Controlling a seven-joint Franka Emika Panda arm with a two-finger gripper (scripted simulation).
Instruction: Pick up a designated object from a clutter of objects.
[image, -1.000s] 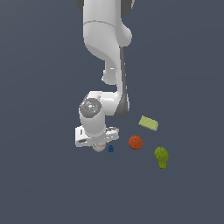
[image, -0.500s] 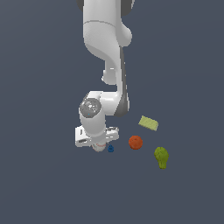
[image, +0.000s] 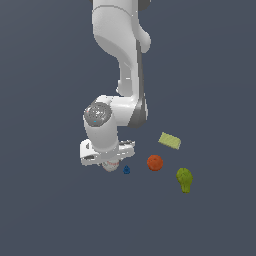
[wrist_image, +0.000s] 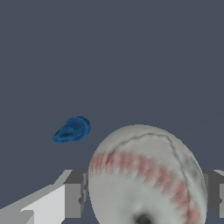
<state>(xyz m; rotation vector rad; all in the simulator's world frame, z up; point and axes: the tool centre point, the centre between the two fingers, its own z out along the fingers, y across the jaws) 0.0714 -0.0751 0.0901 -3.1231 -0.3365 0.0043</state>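
The white baseball (wrist_image: 144, 175) with red stitching fills the wrist view, sitting between my two fingers (wrist_image: 75, 199), which press against its two sides. In the exterior view only a sliver of the baseball (image: 111, 165) shows under my hand, low on the ground. My gripper (image: 110, 163) is shut on it. The tiny blue piece (image: 127, 170) lies just beside the ball towards the exterior view's right, and it also shows in the wrist view (wrist_image: 72, 129). The orange-red ball (image: 155, 162), the flat yellow-green block (image: 170, 140) and the green pear-shaped fruit (image: 184, 179) lie further to the right.
The white arm (image: 122, 60) rises above the hand. The ground around is a plain dark grey-blue floor (image: 50, 210).
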